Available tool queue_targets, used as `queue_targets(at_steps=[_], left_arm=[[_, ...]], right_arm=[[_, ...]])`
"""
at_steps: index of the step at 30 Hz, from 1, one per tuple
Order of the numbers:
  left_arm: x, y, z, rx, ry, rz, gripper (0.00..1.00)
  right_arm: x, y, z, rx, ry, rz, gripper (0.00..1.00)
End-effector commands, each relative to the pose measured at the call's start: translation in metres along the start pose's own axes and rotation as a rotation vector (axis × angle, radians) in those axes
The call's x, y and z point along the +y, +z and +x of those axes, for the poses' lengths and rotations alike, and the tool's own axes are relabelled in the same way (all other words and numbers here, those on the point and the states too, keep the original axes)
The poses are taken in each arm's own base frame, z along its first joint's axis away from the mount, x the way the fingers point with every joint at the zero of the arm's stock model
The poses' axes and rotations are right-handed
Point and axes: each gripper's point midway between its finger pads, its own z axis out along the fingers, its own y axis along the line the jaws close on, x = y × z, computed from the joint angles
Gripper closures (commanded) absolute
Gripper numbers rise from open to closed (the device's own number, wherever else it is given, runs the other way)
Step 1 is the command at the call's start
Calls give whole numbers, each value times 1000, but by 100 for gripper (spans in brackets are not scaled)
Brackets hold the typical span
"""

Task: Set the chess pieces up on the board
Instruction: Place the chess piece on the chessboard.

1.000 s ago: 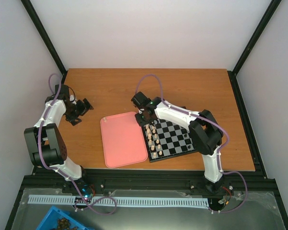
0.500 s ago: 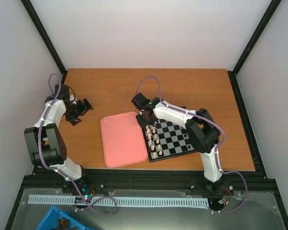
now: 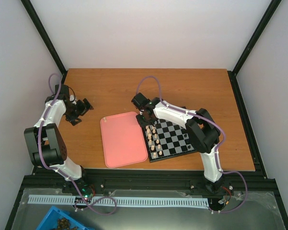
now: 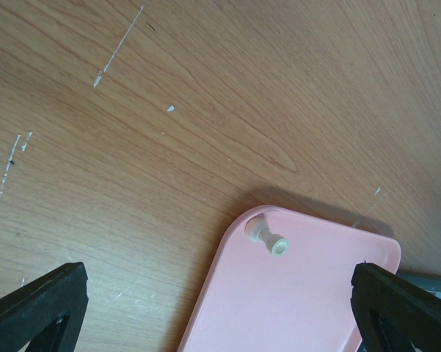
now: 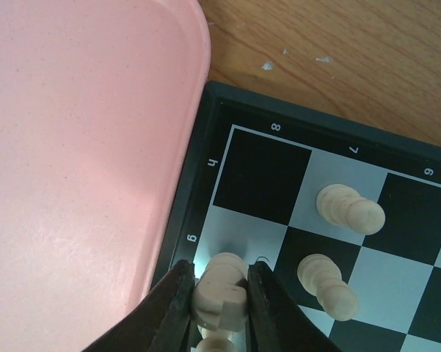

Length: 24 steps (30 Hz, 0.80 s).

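Note:
The board (image 3: 175, 155) lies right of centre, with cream chess pieces (image 3: 154, 139) in two columns along its left side. My right gripper (image 3: 147, 125) is down at the board's far-left corner. In the right wrist view its fingers (image 5: 175, 302) are shut on a cream chess piece (image 5: 221, 290) that stands on a white edge square. Two cream pawns (image 5: 350, 207) stand one column further in. One cream piece (image 4: 268, 238) lies on its side in a corner of the pink tray (image 4: 301, 293). My left gripper (image 4: 216, 301) hangs open left of that corner.
The pink tray (image 3: 122, 139) touches the board's left rim (image 5: 198, 213). Dark pieces (image 3: 186, 139) stand at the board's right side. My left gripper (image 3: 81, 109) is left of the tray over bare wood. A blue bin (image 3: 62, 221) sits below the table's near edge.
The right gripper has shifted slightly left and down onto the board's corner. Its jaws have eased a touch. The left arm has not moved.

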Motion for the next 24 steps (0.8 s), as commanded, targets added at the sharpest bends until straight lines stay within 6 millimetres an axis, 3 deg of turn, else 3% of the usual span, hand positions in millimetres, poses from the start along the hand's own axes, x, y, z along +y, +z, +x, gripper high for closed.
queue_targets(at_steps=[1,13,19,24], left_arm=[[-4,-10,-3,-30,28,16,0],[-5,-11,-3,-29,28,18,0],[-6,-12,-3,-31,33,20,0],[-8,-16,0,-40,49,34,0]], right_arm=[[-4,1,-7,-10,9,14,79],[1,-22,-17,-61,-1,-23,72],[-2,-56,-36,-139,6,-18,67],[-10,-88,-51,-203,4,20,52]])
